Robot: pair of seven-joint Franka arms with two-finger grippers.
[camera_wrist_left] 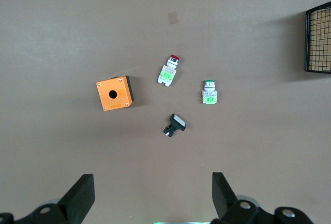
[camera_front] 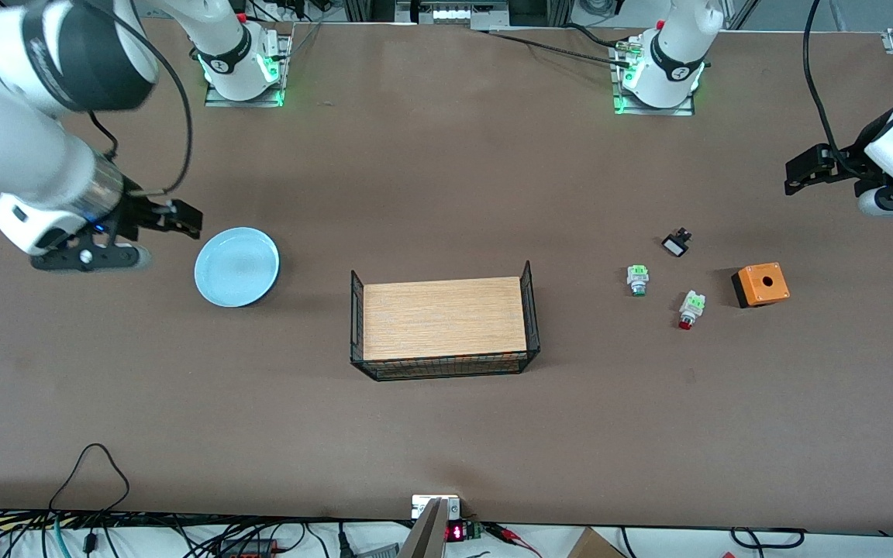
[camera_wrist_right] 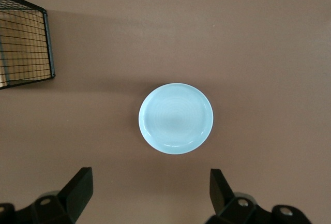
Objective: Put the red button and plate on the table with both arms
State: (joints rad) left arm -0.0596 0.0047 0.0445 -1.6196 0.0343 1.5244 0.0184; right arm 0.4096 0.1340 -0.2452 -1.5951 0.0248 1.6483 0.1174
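The pale-blue plate (camera_front: 236,266) lies flat on the brown table (camera_front: 446,178) toward the right arm's end; it also shows in the right wrist view (camera_wrist_right: 176,118). My right gripper (camera_front: 181,220) hangs open and empty in the air beside the plate (camera_wrist_right: 150,190). The red button (camera_front: 691,309) lies on its side on the table toward the left arm's end, and shows in the left wrist view (camera_wrist_left: 168,71). My left gripper (camera_front: 803,175) hangs open and empty over the table near that end (camera_wrist_left: 153,193), apart from the buttons.
A wood-topped tray with black wire sides (camera_front: 444,318) stands mid-table. Near the red button lie a green-capped switch (camera_front: 637,280), a small black switch (camera_front: 677,243) and an orange box with a hole (camera_front: 760,284). Cables run along the table's front edge.
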